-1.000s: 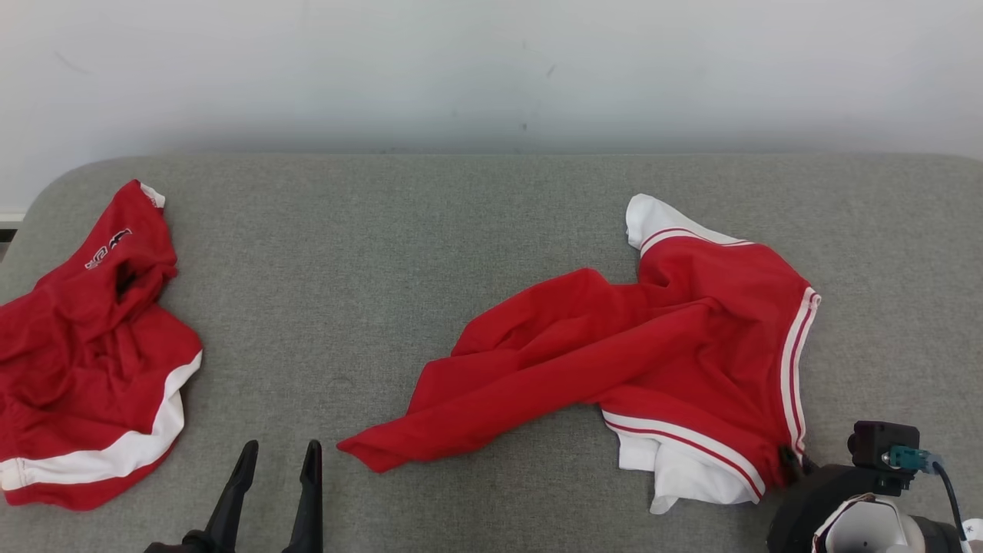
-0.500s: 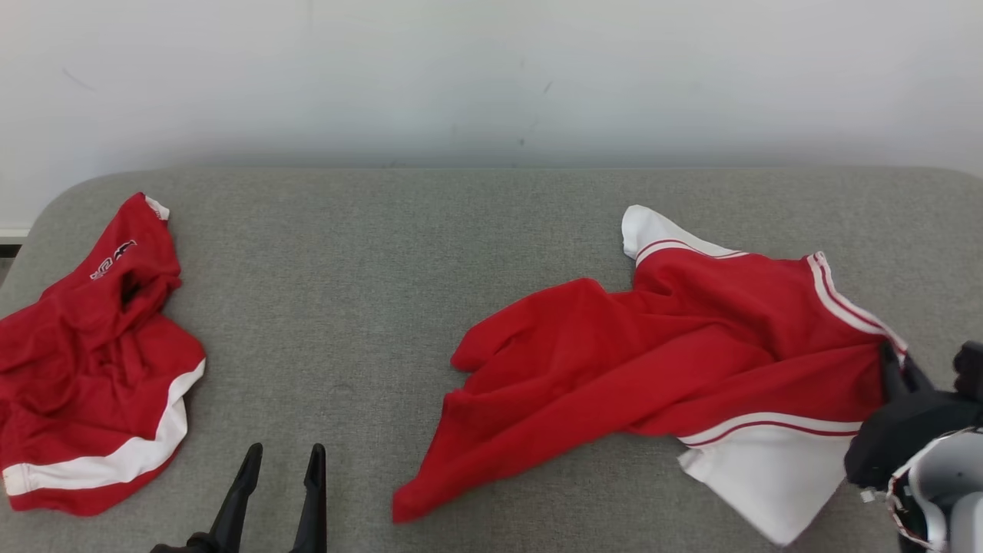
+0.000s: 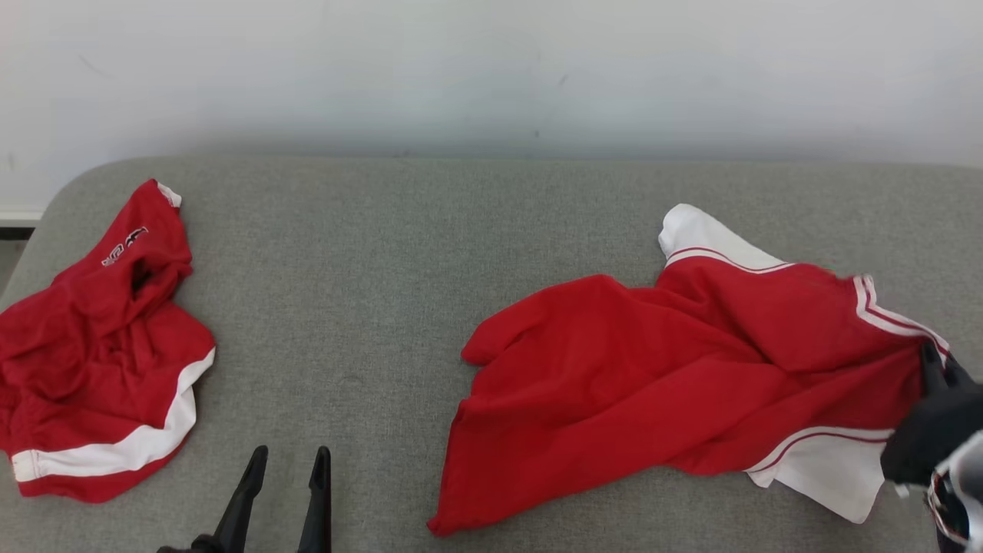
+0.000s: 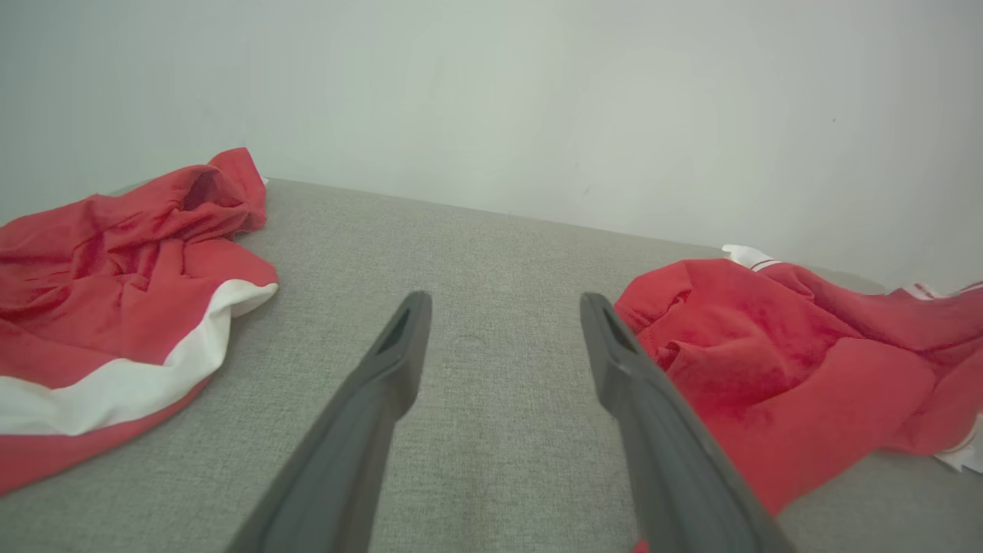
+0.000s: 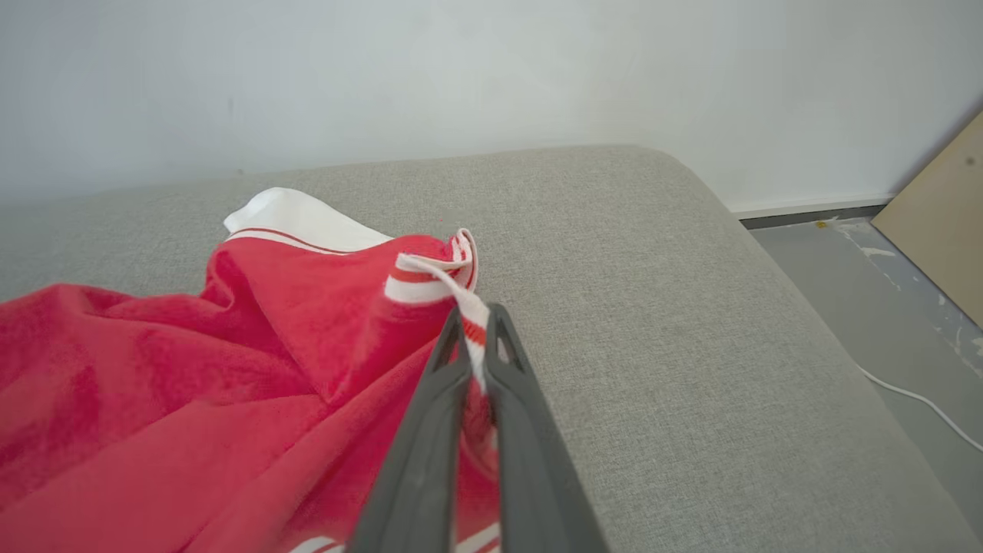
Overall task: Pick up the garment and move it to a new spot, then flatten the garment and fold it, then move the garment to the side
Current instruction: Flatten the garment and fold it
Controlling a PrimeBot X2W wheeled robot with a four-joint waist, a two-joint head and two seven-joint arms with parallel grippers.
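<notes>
Garment (image 3: 653, 384): spread on grey cushion (image 3: 369, 253), right of centre.
Right gripper (image 5: 476, 322): clamped on garment's striped hem.
Left gripper (image 4: 504, 303): fingers apart, empty, above bare cushion.
Second red garment (image 3: 100, 346): crumpled, far left.

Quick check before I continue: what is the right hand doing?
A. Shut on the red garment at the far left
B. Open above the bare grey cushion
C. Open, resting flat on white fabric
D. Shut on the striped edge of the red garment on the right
D: in the right wrist view the right hand has its two fingers closed together on the striped edge of the red garment.
</notes>
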